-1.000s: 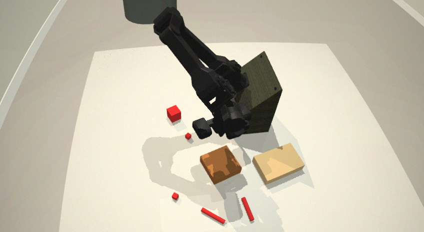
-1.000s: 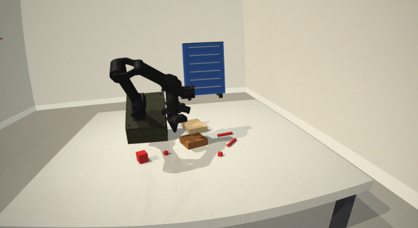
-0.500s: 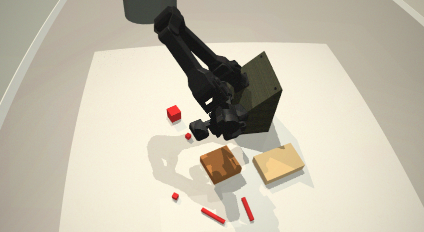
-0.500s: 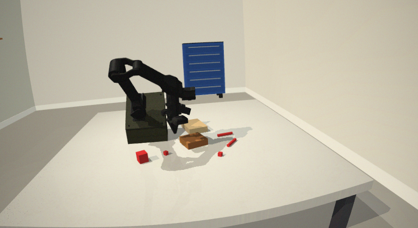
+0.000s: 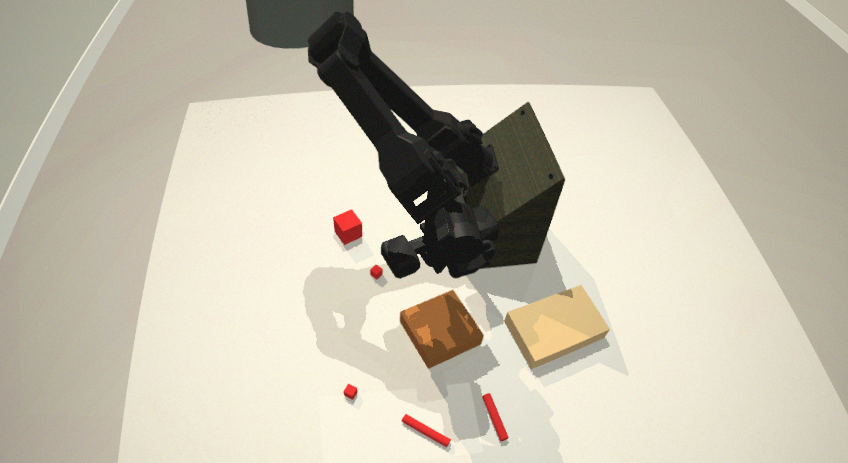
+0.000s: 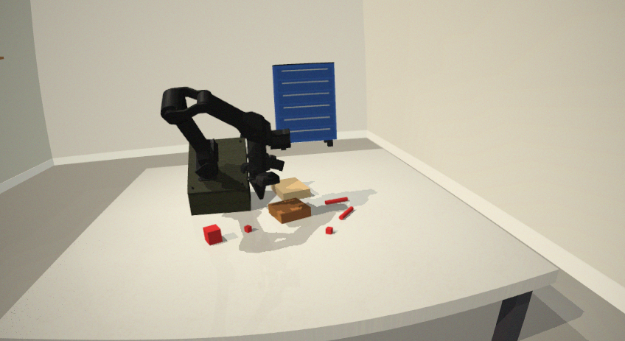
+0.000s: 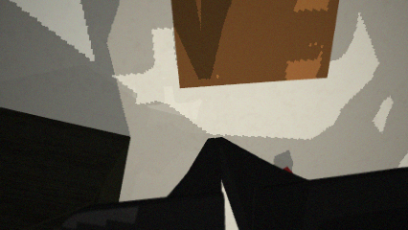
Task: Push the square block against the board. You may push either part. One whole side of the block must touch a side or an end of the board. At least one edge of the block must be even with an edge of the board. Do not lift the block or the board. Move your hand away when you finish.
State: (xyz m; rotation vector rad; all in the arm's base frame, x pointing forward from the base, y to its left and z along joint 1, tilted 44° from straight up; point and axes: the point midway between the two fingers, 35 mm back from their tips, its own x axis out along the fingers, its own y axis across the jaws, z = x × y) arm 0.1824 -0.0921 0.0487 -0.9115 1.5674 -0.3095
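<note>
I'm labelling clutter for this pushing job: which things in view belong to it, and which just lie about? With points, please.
Part of the job:
- square brown block (image 5: 441, 327) (image 6: 289, 210) (image 7: 259, 38)
- pale board (image 5: 556, 323) (image 6: 292, 188)
- gripper (image 6: 262, 197) (image 7: 215, 145), shut

Just lying about:
- larger red cube (image 5: 347, 226) (image 6: 212, 235)
- small red cube near it (image 5: 376, 272) (image 6: 248, 228)
- other small red cube (image 5: 350, 391) (image 6: 329, 230)
- two red rods (image 5: 426, 430) (image 6: 346, 213)

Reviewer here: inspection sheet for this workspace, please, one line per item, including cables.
Surface: off-white table, shadows across it.
Job's things: orange-brown square block and pale tan rectangular board, gap between them.
Clutter: three red cubes, one larger; two thin red rods.
Grippers: black pincer shut, holding nothing, near the block.
Cables: nothing seen.
Surroundings: pale walls; blue metal-look cabinet beyond the table.
</note>
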